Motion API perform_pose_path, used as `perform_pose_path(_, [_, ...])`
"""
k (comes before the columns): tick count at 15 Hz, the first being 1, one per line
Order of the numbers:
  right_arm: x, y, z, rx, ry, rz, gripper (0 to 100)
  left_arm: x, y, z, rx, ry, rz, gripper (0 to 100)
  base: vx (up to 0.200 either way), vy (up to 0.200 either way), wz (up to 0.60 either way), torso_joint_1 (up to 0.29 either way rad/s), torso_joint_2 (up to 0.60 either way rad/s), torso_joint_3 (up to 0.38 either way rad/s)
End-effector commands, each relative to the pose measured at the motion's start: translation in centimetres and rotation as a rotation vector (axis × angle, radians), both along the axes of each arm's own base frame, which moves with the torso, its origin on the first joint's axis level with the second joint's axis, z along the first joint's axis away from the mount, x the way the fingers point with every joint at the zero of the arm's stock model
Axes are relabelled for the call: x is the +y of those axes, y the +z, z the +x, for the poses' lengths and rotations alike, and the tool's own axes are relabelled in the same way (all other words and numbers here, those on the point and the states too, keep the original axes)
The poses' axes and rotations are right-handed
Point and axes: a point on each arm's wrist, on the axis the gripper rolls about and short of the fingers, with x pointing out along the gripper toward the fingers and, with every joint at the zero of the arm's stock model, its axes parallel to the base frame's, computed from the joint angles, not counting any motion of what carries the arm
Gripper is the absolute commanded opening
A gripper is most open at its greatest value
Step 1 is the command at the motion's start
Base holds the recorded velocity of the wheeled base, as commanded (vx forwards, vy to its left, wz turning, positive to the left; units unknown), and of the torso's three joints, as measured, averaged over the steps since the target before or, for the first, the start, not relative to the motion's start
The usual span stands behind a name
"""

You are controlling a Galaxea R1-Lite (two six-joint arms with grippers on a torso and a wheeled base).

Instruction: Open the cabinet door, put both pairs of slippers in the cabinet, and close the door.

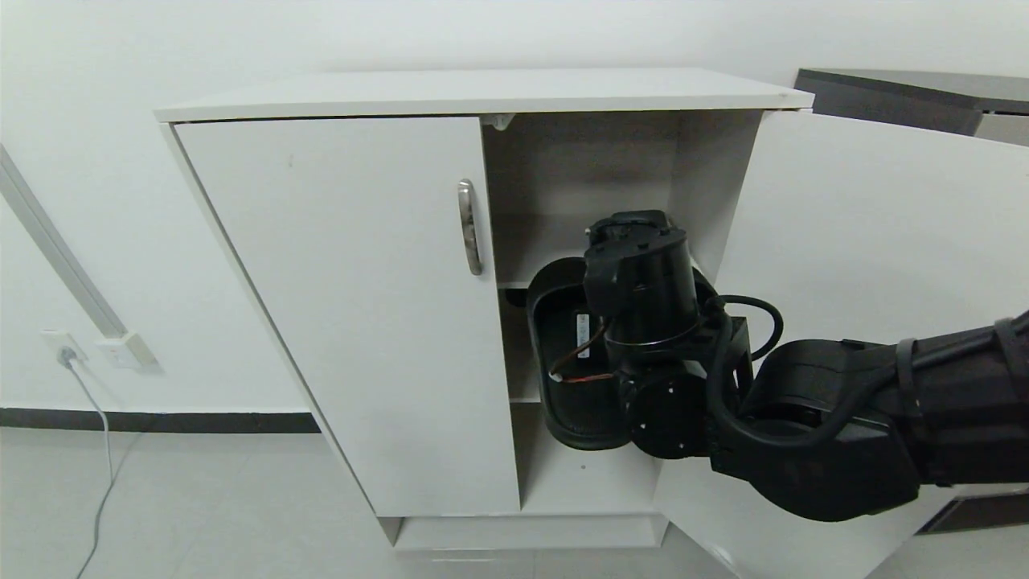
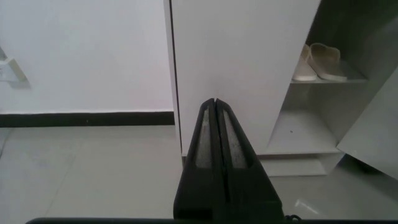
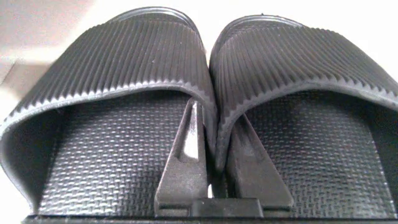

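Slippers, the black pair [image 1: 563,378], are held in front of the open right half of the cabinet [image 1: 482,88], above its floor and not yet set down. The jaws of the right gripper [image 3: 214,134] are clamped on the two adjoining inner straps. A beige pair [image 2: 323,61] is laid on a shelf [image 2: 348,79] inside. Placing of the second pair is judged in hand: lowering, release and withdrawal are called for, then the open door [image 1: 868,233] is to be shut. The jaws of the left gripper [image 2: 215,124] are pressed together, outside the cabinet.
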Motion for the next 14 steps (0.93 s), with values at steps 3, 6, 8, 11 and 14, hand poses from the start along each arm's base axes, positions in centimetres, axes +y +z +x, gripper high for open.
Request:
perform_pose_path(3, [0.0,0.0,0.0,-0.001,-0.001,-0.002,0,0.0,0.0,0.0,0.001,0.000,0.000,0,0.200,0.000,0.00,0.002,0.01,0.002])
perform_pose_path(6, [0.0,0.0,0.0,0.001,0.000,-0.003,0,0.0,0.0,0.0,0.001,0.000,-0.002,0,0.200,0.000,0.00,0.001,0.00,-0.001])
perform_pose_path(8, [0.0,-0.1,0.1,0.003,0.005,-0.004,0,0.0,0.0,0.0,-0.001,0.002,-0.002,0,0.200,0.000,0.00,0.005,0.00,0.000])
perform_pose_path(11, [0.3,-0.5,0.9,0.006,0.004,-0.002,0,0.0,0.0,0.0,-0.001,0.002,-0.002,0,0.000,0.000,0.00,0.000,0.00,0.000])
perform_pose_path(14, [0.5,-0.5,3.0,0.006,0.014,0.016,0,0.0,0.0,0.0,-0.001,0.003,-0.003,0,0.000,0.000,0.00,0.000,0.00,0.000])
